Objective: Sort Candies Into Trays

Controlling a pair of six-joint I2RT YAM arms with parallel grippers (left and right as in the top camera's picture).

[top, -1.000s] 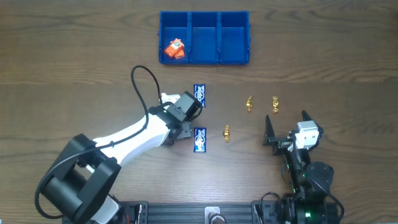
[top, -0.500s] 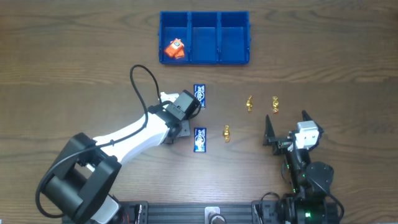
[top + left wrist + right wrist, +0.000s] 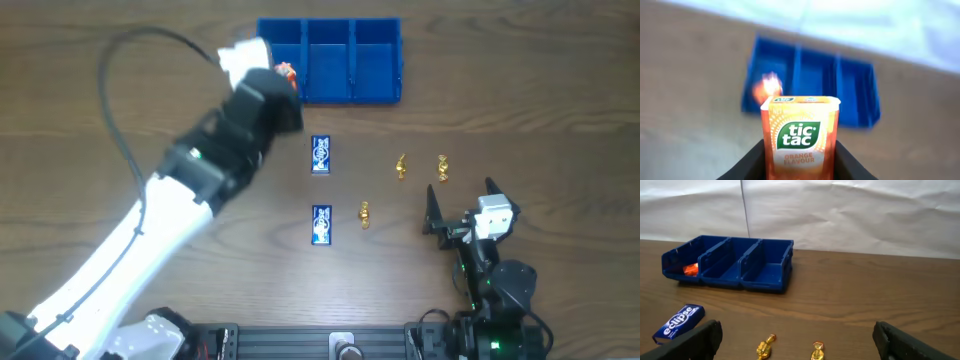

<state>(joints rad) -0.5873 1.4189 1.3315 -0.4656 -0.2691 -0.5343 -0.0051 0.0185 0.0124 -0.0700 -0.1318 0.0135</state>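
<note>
Left wrist view: an orange candy box (image 3: 800,132) is held upright, clamped between the fingers of the left gripper (image 3: 800,162).
Tray: the blue tray (image 3: 810,90) is seen ahead of the left gripper; another orange candy (image 3: 767,86) lies in its end compartment.
Right gripper: the right gripper (image 3: 797,340) is spread wide, nothing held.
Loose candies: gold candies (image 3: 765,347) are seen just ahead of the right gripper, with a blue pack (image 3: 679,322) beside them.

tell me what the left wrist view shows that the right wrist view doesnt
Left wrist: an orange box held in the left gripper. Right wrist: a blue pack and two gold candies on the table. Both: the blue tray with an orange candy in one end compartment.
</note>
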